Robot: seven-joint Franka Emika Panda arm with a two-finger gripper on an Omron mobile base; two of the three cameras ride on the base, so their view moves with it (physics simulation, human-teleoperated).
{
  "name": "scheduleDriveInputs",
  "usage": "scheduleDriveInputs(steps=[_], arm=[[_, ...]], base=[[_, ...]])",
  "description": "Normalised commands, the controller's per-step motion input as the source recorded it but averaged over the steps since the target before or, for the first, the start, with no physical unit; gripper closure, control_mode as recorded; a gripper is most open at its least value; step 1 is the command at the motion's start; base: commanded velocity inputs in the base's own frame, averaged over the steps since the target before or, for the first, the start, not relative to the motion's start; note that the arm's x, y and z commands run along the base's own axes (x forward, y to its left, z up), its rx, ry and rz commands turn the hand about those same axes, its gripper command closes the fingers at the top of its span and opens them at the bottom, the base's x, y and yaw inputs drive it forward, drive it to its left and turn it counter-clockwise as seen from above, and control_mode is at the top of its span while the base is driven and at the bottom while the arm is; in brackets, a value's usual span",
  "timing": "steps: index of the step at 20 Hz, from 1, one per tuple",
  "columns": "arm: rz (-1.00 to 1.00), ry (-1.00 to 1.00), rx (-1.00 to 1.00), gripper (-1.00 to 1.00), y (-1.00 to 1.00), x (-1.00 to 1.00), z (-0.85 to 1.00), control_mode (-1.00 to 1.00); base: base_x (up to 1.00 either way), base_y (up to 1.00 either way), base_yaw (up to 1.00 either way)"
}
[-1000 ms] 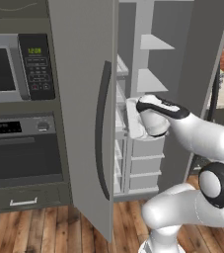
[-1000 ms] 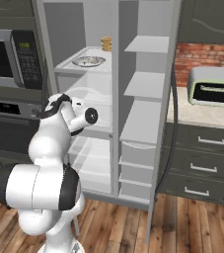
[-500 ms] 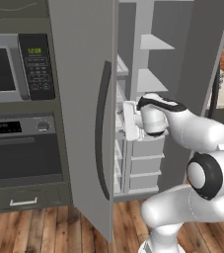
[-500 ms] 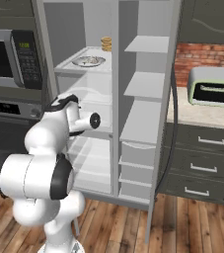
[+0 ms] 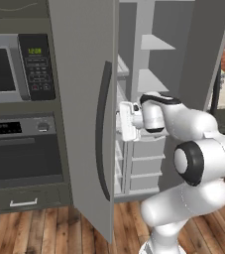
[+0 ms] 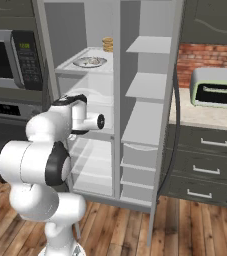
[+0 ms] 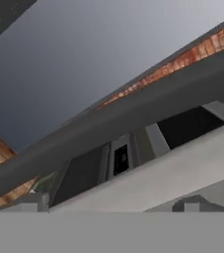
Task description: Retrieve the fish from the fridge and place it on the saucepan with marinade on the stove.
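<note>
Tall grey fridge [image 6: 150, 100] stands open, white shelves inside, a plate and a stack of pancakes on one; pincer [image 5: 126, 121] spread wide.

fridge [image 6: 150, 125]: 1 | microwave [image 5: 15, 69]: 1 | oven [image 5: 25, 158]: 1 | toaster oven [image 6: 217, 89]: 1 | plate [image 6: 90, 62]: 1
</note>
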Motion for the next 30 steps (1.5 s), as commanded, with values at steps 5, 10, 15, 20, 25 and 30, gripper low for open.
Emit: scheduleDriveInputs(steps=[5, 10, 15, 20, 25, 30], arm=[[0.16, 0.00, 0.03, -1.00, 0.34, 0.07, -0.07, -1.00], [0.19, 0.00, 0.00, -1.00, 0.73, -0.19, -0.18, -1.00], [0.21, 0.00, 0.00, -1.00, 1.00, -0.52, -0.28, -1.00], [0.15, 0.00, 0.00, -1.00, 1.00, -0.21, -0.24, -1.00], [0.04, 0.00, 0.00, -1.00, 1.00, -0.02, -0.05, -1.00], [-0.03, -0.21, 0.00, -1.00, 0.78, -0.07, 0.00, -1.00]], base=[[0.00, 0.00, 0.00], [0.00, 0.00, 0.00], [0.00, 0.00, 0.00], [0.00, 0.00, 0.00], [0.00, 0.00, 0.00], [0.00, 0.00, 0.00]])
